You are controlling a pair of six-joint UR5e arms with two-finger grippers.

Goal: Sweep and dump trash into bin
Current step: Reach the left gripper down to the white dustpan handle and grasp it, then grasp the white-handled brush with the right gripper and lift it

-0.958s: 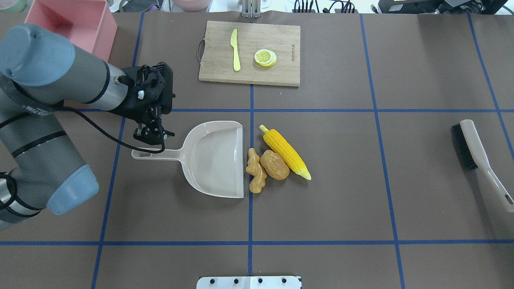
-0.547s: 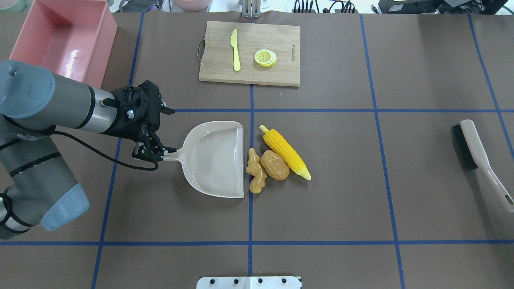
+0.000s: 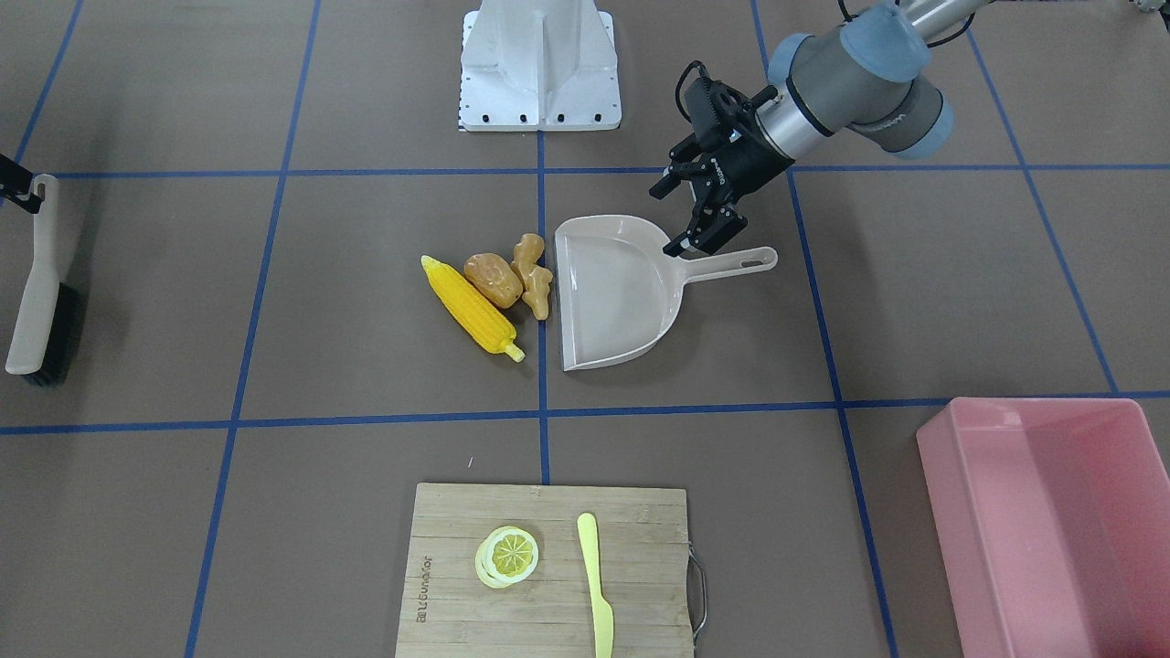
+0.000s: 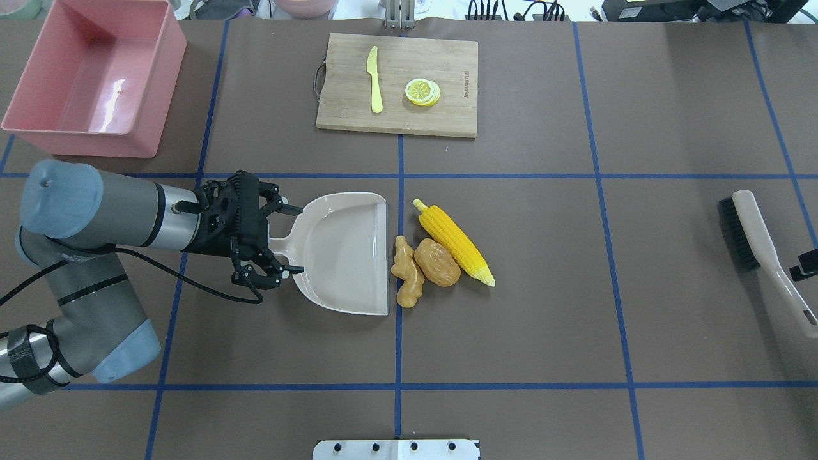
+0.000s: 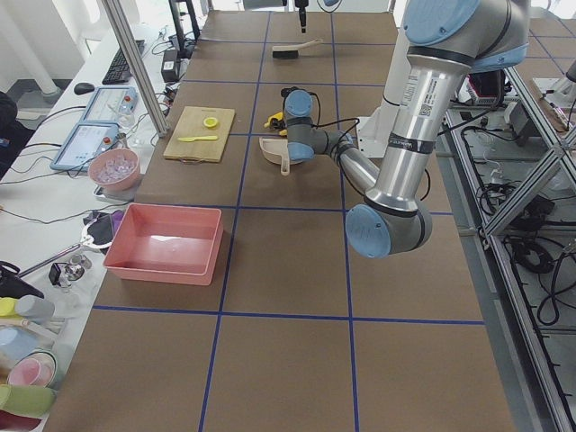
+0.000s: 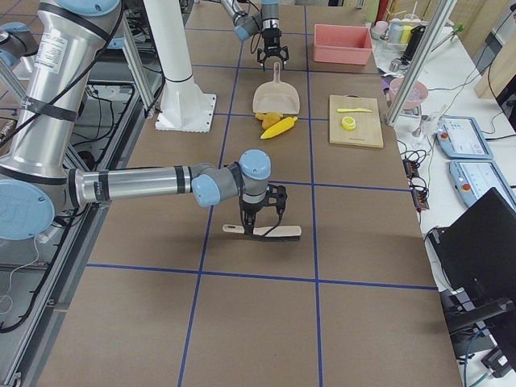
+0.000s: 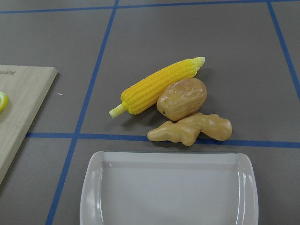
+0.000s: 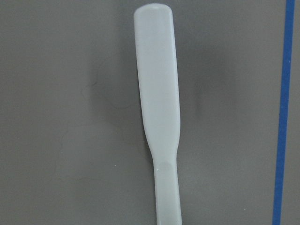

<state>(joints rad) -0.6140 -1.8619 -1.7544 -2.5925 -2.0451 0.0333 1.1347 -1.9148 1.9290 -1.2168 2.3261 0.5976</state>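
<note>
The trash lies mid-table: a yellow corn cob [image 4: 454, 243], a brown potato [image 4: 437, 262] and a tan ginger root [image 4: 407, 281], just off the open lip of the beige dustpan [image 4: 345, 252]. My left gripper [image 4: 284, 239] is open, its fingers spread either side of the dustpan handle where it meets the pan; it also shows in the front view [image 3: 704, 233]. The left wrist view shows the corn [image 7: 157, 86], potato [image 7: 182, 98] and ginger [image 7: 192, 130] past the pan's lip. The pink bin [image 4: 83, 144] stands empty at the far left. My right gripper [image 6: 262, 219] hovers over the brush [image 4: 754, 243]; it is open.
A wooden cutting board [image 4: 397, 83] at the back centre carries a yellow knife [image 4: 374, 80] and a lemon slice [image 4: 422, 91]. The right wrist view shows only the brush handle [image 8: 159, 103] on the brown mat. Blue tape lines cross the table.
My left arm has swung towards the near side and lowered. Its gripper has moved along the dustpan handle towards the pan and now shows wide open. The bin is uncovered.
</note>
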